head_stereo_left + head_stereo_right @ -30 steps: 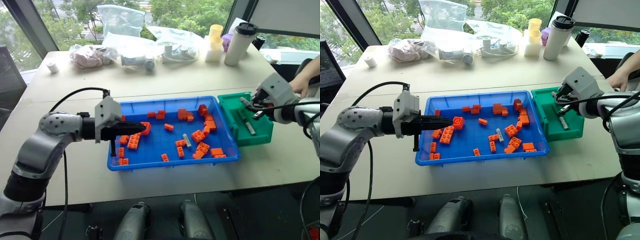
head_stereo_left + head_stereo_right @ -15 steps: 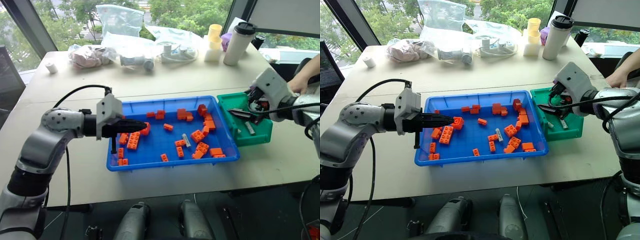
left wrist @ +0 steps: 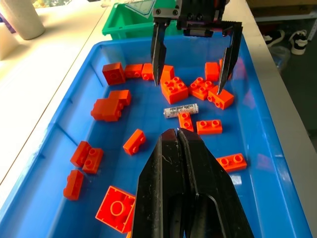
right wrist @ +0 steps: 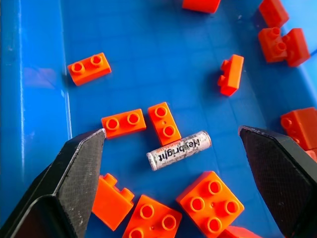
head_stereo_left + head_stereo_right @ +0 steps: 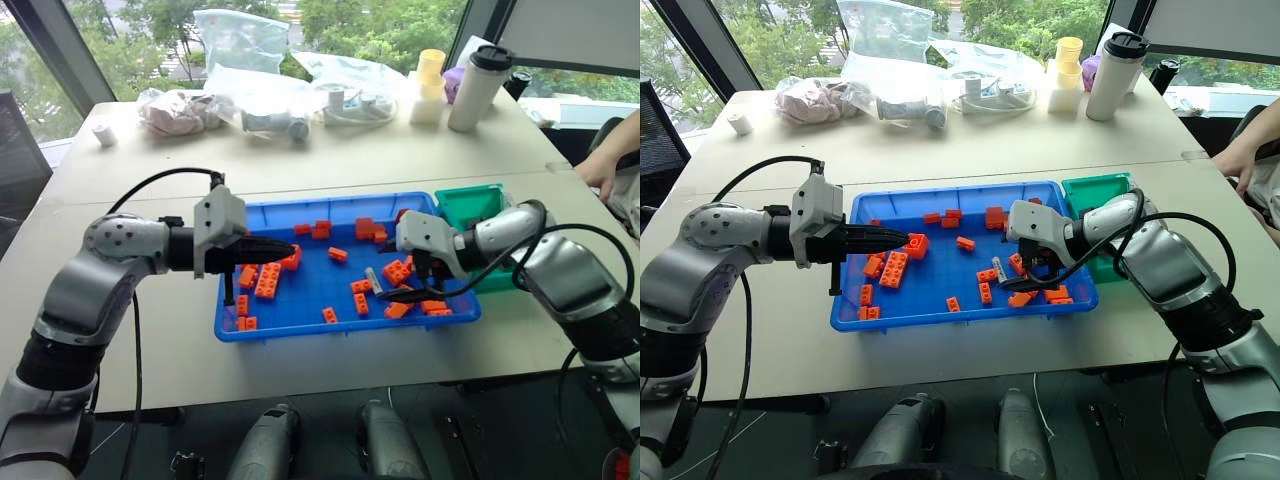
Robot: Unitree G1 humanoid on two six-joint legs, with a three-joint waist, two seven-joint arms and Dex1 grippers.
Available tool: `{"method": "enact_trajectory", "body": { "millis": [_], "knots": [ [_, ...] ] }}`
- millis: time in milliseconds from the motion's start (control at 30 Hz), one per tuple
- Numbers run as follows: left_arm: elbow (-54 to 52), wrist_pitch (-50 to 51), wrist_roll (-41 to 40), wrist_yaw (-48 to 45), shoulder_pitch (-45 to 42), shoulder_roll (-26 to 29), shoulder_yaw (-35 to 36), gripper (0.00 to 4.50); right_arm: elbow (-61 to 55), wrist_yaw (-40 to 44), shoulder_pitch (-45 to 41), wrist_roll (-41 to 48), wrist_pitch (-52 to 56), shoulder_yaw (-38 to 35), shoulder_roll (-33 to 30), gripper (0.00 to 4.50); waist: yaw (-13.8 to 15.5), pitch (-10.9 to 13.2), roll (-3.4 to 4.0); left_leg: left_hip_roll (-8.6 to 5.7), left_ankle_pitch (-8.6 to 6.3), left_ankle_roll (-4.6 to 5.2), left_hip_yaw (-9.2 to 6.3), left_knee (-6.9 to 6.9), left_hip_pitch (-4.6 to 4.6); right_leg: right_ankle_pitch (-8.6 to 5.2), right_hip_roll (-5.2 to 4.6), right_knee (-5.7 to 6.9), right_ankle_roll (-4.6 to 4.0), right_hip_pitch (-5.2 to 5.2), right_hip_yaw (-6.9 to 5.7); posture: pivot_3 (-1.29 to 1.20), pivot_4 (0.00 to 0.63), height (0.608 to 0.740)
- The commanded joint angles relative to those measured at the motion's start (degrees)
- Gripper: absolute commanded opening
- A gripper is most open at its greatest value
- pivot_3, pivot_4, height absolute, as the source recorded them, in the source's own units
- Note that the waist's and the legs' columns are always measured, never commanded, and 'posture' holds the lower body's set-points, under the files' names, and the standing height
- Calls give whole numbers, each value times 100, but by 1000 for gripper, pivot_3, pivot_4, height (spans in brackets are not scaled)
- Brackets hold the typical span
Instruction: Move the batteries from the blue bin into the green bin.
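Observation:
The blue bin (image 5: 300, 330) sits in the middle of the table, strewn with orange bricks (image 5: 266, 283). One silvery battery (image 4: 179, 149) lies flat on its floor in the right half, beside a brick. My right gripper (image 5: 382, 272) hangs open just above it, with one finger on each side and nothing held. My left gripper (image 5: 288, 247) is shut and empty, hovering level over the bin's left part and pointing right. The green bin (image 5: 468, 203) stands against the blue bin's right end, its inside mostly hidden behind my right arm.
Plastic bags (image 5: 240, 40), a white tumbler (image 5: 478, 88) and stacked yellow cups (image 5: 430, 85) line the far side of the table. A small white roll (image 5: 103, 135) sits at far left. A person's hand (image 5: 602, 172) rests at the right edge.
My right gripper opened above the green bin, then swung left and down over the blue bin's right half. The left gripper stayed put.

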Motion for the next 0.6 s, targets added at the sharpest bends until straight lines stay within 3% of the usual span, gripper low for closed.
{"method": "enact_trajectory", "body": {
  "millis": [33,500,600],
  "knots": [
    [-245,22,-60,69,17,74,169,0,662,326,-358,-421,-653,261,208,4430,0,0,0,0,0,-1,0,0,0,0,0,1,0,-2,0,0,150,740],
    [-528,160,-128,304,248,147,335,0,2319,1108,-739,-1284,-1965,544,774,4430,0,0,0,-1,14,-25,-3,-2,-1,0,2,2,0,-4,1,0,150,740],
    [-533,162,-131,320,252,149,337,0,2441,1157,-788,-1327,-2015,482,857,3161,1,0,0,-1,14,-26,-3,-2,-1,0,2,2,0,-4,1,0,150,740]
  ]
}}
